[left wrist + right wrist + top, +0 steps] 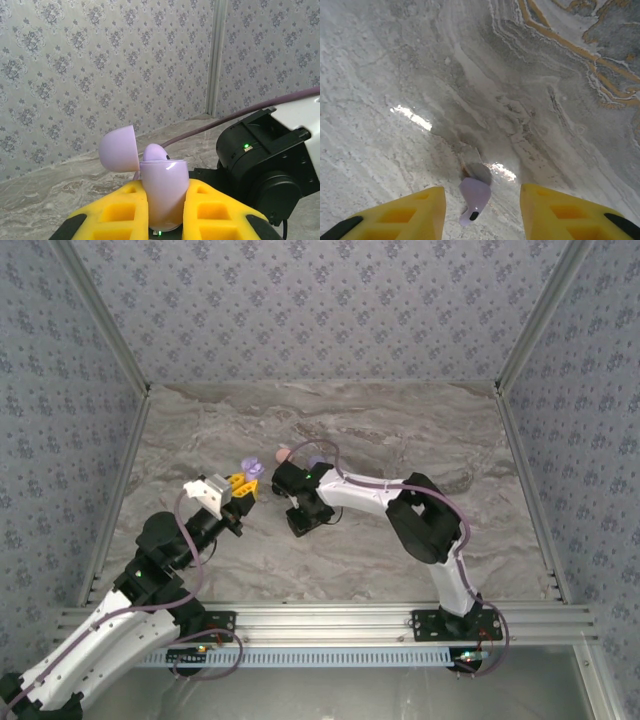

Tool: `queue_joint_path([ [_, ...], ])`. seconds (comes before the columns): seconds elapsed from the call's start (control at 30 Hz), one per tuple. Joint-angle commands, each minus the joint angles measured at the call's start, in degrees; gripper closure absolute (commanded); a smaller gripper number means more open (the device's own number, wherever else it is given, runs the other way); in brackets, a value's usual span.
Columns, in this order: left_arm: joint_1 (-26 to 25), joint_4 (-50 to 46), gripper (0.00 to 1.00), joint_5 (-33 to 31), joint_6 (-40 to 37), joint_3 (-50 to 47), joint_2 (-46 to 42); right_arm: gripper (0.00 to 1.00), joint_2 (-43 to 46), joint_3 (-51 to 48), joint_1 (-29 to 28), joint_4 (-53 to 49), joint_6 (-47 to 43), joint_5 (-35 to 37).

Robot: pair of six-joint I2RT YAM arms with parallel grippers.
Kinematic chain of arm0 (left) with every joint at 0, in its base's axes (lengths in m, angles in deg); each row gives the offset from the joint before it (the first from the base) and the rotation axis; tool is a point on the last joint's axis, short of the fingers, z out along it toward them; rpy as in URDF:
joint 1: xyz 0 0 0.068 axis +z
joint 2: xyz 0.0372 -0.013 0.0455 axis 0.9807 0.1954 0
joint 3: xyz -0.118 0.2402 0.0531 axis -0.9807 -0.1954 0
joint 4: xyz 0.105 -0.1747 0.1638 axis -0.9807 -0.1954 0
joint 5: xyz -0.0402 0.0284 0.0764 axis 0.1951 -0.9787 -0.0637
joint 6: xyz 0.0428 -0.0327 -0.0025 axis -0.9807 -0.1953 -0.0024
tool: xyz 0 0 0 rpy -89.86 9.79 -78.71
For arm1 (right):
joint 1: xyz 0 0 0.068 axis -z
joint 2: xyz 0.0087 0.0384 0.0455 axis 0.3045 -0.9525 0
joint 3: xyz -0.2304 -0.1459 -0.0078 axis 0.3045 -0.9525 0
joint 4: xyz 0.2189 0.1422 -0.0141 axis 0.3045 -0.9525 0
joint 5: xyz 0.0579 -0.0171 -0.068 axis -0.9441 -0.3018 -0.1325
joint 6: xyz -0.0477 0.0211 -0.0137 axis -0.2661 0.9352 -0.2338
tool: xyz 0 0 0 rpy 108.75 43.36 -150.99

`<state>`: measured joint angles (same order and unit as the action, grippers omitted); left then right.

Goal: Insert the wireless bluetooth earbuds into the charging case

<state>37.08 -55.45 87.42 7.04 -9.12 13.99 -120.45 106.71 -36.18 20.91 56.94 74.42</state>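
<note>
Grey veined marble covers the table (pixel 400 420), with flowered wallpaper on the walls around it. The left gripper (pixel 166 200) has its yellow fingers clamped on the upright lavender charging case (pixel 164 175), whose lid (pixel 119 149) stands open; a rounded lavender bud (pixel 155 151) sits in its mouth. The right gripper (pixel 482 197) points down with its jaws apart. A lavender earbud (pixel 474 192) lies on the marble between them, touching neither finger.
</note>
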Motion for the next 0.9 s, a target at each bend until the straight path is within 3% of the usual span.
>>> queue_joint_path([
  [0.0, -0.27, 0.84, 1.0, -0.83, -0.66, -0.14, 0.05, 0.56, -1.62, 1.95, -0.62, -3.01, -0.87, 1.56],
  [0.57, -0.29, 1.64, 1.0, -0.78, -0.43, -0.45, 1.11, 0.74, -3.83, 3.2, -1.53, -2.47, -1.75, 1.17],
  [0.87, -0.26, 4.58, 1.0, 1.14, 0.91, -1.36, 2.73, 0.8, 10.12, -5.44, 1.26, 4.26, -3.12, 1.67],
])
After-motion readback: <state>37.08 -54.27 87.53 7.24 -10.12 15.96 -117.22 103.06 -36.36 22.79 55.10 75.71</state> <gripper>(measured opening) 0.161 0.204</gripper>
